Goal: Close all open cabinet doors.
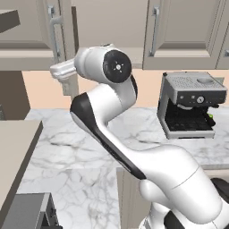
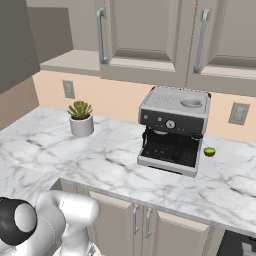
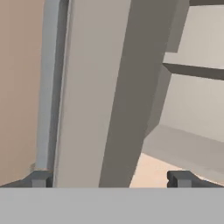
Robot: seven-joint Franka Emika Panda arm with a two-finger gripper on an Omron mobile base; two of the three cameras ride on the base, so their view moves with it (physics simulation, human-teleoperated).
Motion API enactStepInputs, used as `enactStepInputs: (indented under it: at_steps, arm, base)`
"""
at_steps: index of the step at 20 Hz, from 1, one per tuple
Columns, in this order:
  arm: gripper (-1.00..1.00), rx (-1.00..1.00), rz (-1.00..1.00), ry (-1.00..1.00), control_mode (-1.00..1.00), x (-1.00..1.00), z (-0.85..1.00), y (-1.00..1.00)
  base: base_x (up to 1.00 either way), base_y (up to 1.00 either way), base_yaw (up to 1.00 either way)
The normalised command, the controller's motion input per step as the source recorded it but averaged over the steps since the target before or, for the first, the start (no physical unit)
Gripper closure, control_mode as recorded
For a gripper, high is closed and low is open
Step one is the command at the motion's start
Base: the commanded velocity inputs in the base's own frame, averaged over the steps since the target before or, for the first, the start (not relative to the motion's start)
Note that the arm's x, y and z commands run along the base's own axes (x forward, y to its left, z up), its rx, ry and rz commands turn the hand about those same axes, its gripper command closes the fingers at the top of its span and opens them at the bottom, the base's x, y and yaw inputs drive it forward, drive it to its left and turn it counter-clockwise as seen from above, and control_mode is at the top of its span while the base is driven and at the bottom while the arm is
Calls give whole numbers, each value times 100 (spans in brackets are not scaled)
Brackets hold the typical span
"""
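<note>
One cabinet door (image 3: pixel 92 87) stands open and fills the middle of the hand view edge-on. Its long silver handle (image 3: pixel 48 87) runs along the left, and the cabinet's inside with a shelf (image 3: pixel 192 70) shows on the right. My gripper (image 3: pixel 110 178) is open, with one fingertip on each side of that door's edge and nothing held. In the left base view my hand (image 1: pixel 60 70) reaches left to the swung-out door (image 1: pixel 68 49). Two more cabinet doors (image 2: pixel 140 25) (image 2: pixel 225 30) on the right are shut.
A coffee machine (image 2: pixel 175 130) stands on the marble counter (image 2: pixel 100 160) below the shut doors, with a small green fruit (image 2: pixel 209 151) beside it. A potted plant (image 2: pixel 81 119) sits further left. Under-counter doors (image 2: pixel 120 225) are shut.
</note>
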Motion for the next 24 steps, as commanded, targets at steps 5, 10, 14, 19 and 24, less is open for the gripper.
enactStepInputs:
  at_steps: [5,10,14,19,24]
  arm:
    - [-100,0,-13,18,-100,34,1,-73]
    - [-100,0,-23,9,-100,19,-6,-100]
    - [-100,0,-28,11,-100,23,-18,-100]
    - [-100,0,-28,6,-100,53,-30,-100]
    - [-100,0,-16,-11,-100,88,-16,-86]
  base:
    - [0,0,0]
    - [0,0,0]
    - [0,0,0]
    - [0,0,0]
    - [0,0,0]
